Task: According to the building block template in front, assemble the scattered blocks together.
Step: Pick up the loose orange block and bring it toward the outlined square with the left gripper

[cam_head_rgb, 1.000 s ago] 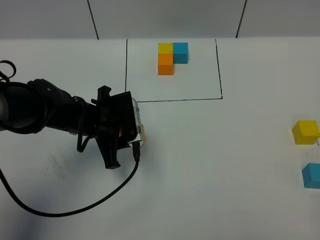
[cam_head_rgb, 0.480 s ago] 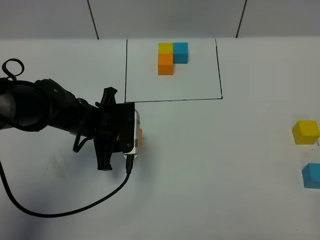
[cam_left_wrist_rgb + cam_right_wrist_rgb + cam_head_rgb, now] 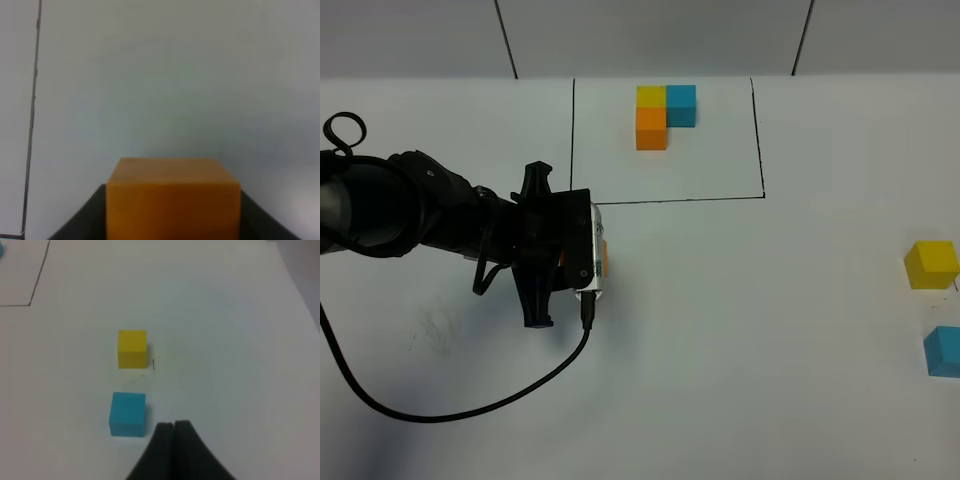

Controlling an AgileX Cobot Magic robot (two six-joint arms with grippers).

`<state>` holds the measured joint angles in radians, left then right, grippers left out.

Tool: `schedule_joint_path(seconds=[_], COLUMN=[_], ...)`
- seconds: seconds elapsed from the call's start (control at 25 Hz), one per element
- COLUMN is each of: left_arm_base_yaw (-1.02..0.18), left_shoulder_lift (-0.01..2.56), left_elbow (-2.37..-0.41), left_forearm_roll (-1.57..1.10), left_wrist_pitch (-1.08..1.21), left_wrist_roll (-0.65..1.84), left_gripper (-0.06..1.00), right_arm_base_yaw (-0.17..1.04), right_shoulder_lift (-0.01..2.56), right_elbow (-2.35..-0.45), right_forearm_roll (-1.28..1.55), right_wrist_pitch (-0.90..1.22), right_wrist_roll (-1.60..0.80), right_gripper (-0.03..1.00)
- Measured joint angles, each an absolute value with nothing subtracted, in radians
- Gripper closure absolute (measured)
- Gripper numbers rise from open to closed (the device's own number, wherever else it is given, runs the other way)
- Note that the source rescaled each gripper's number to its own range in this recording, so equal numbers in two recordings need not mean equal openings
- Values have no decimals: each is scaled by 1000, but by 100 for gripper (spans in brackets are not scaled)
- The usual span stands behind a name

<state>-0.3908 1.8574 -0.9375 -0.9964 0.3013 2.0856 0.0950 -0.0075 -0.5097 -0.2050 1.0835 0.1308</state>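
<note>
My left gripper is shut on the orange cube, just in front of the front-left corner of the black frame. In the left wrist view the orange cube sits between the dark fingers. The template, a yellow, blue and orange L, lies at the back inside the black drawn rectangle. The loose yellow cube and light blue cube lie apart at the far right. My right gripper is shut and empty, next to the light blue cube, with the yellow cube beyond it.
The left arm's black cable loops over the white table at the front left. A faint smudge marks the table at the left. The right arm does not show in the exterior view.
My left gripper, still holding the orange cube, has shifted slightly left and then back right, ending a little nearer the frame. The loose yellow and blue cubes have not moved.
</note>
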Motion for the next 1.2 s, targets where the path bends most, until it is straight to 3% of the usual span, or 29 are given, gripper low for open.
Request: schedule_joint_path(seconds=[1.2], left_arm_base_yaw=[-391], left_shoulder_lift=[2033], left_elbow=[-990], left_forearm_roll=[-1176], left_wrist_pitch=[334], left_wrist_roll=[2080], left_gripper=[37], right_arm_base_yaw=[95], right_shoulder_lift=[-7], right_elbow=[-510], right_forearm_roll=[-205], right_wrist_pitch=[1084], right_wrist_roll=[131], right_gripper=[97])
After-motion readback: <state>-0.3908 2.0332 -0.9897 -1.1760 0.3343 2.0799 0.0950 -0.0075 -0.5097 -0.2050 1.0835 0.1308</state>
